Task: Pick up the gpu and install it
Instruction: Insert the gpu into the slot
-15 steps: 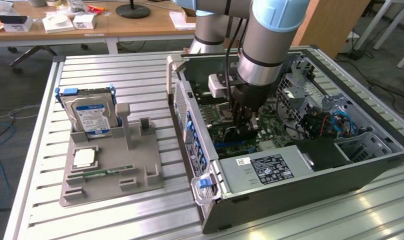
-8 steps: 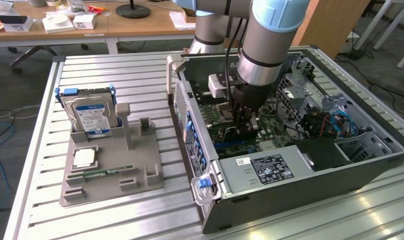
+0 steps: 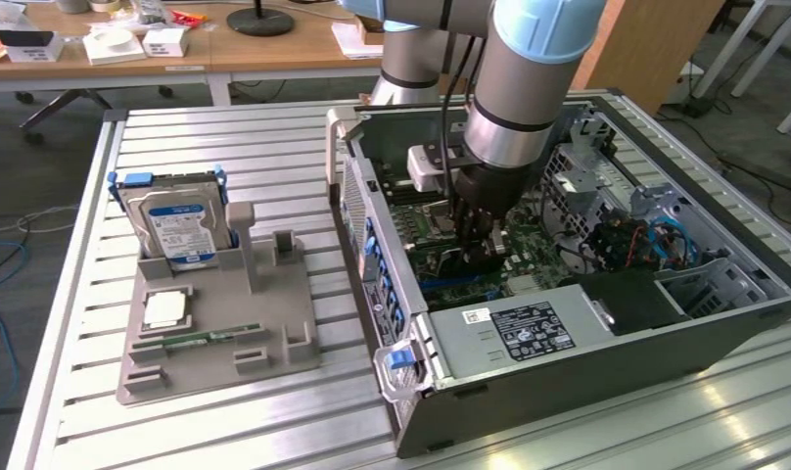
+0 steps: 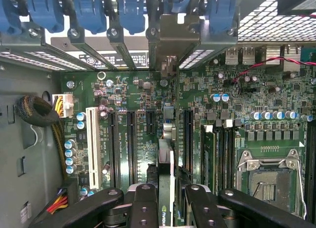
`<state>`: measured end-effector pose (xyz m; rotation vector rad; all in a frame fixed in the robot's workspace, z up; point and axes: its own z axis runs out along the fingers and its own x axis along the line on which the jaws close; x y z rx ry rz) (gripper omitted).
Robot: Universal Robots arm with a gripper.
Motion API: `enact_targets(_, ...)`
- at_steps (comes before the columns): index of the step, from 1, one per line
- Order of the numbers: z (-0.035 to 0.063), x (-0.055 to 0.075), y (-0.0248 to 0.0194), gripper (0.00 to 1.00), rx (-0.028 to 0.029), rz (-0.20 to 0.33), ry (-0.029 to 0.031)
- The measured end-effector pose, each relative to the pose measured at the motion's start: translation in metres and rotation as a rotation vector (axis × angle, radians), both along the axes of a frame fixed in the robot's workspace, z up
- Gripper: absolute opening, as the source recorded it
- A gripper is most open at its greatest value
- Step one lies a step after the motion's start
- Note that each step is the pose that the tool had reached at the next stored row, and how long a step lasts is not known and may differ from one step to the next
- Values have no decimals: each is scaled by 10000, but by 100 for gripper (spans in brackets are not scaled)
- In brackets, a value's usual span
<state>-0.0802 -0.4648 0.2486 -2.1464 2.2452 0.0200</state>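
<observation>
Arm reaches down into the open case [image 3: 605, 362], which lies on its side on the slatted table [image 3: 239, 137]. Gripper [image 4: 170, 204] sits low over the motherboard [image 4: 123, 90], its fingers [image 4: 145, 203] pinching the gpu [image 4: 166, 159] from both sides. The gpu is seen edge-on, a thin card running between two long dark slots toward the rear bracket openings under the blue clips [image 4: 89, 11]. Can't tell whether it's seated in a slot. White slot [image 4: 92, 144] is off to one side, the CPU socket [image 4: 269, 181] to the other. In the exterior view the gripper [image 3: 481, 245] is mid-case. At that view's left a hard drive [image 3: 173, 225] stands upright in the grey holder [image 3: 212, 343], with a memory stick [image 3: 193, 340] lying flat in it.
</observation>
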Motion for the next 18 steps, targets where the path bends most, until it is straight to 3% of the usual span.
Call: enact_targets(18,-7,-2,0,26,0,-1,1)
